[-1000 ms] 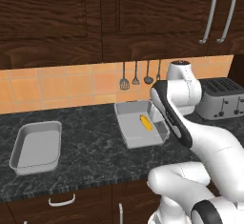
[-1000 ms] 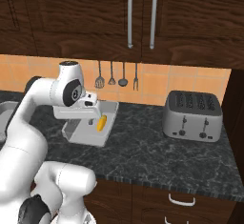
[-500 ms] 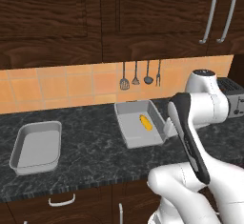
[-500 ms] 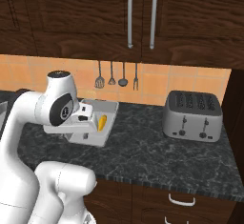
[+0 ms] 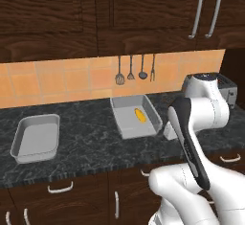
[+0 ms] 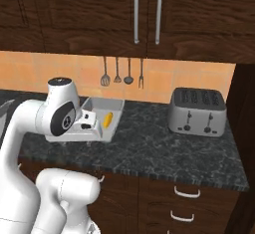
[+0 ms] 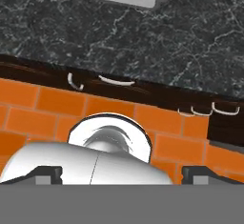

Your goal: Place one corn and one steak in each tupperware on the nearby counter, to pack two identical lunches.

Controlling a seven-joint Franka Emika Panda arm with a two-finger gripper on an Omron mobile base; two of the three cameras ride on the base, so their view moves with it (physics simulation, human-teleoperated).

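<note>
One corn (image 5: 139, 115) is seen lying in the right tupperware (image 5: 123, 123) on the counter (image 5: 91, 138); the left tupperware (image 5: 36, 138) is well apart. A toaster (image 6: 196, 111) stands further right. The gripper's fingers are open.

Your white arm rises from the base in a tall bend, its rounded elbow at about the height of the desk's top and its forearm reaching forward toward the counter. Your pincer (image 6: 88, 120) sits low at the end of the wrist, tucked close against the arm, with its camera pointing down and back. Its two dark fingertips (image 7: 45, 175) stand far apart at the bottom corners of the hand view, with nothing between them.
</note>
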